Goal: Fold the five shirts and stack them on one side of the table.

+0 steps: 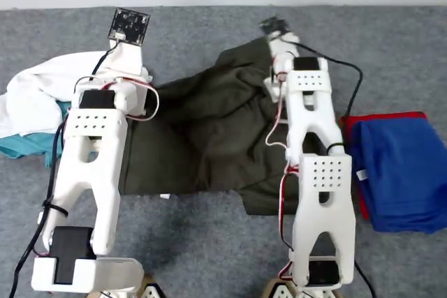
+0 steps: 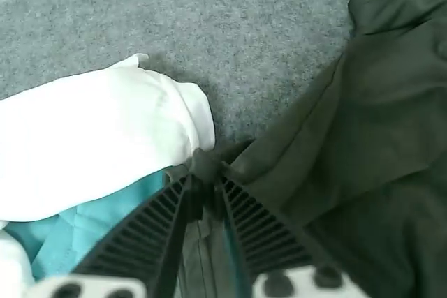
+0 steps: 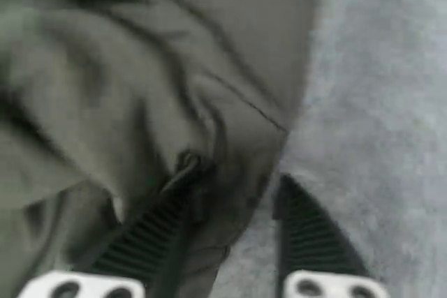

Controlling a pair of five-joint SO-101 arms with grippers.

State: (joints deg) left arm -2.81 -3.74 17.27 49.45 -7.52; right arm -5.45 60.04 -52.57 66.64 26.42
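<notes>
The dark green shirt [image 1: 209,130] lies crumpled mid-counter [image 1: 209,242]. At 3 o'clock a folded blue shirt [image 1: 401,172] rests on a red shirt [image 1: 384,115]. At 9 o'clock a white shirt [image 1: 42,88] lies heaped over a teal shirt [image 1: 21,146]. The left tool [image 2: 204,172] pinches the green shirt's edge at 10 o'clock. The right tool [image 3: 237,172], spread, straddles its edge at 1 o'clock.

My white left arm [image 1: 91,151] and right arm [image 1: 318,165] beside the dark green shirt [image 1: 209,130]
Each had perforated shells [image 1: 327,172], black motor blocks [image 1: 70,246], red-and-white wires [image 1: 283,193], black cables [image 1: 353,75] and black ribbed fingers [image 2: 157,225].

Matt creased cloth: olive shirt [image 1: 209,130]; rough carpet-like fibre: table [image 1: 209,242].
</notes>
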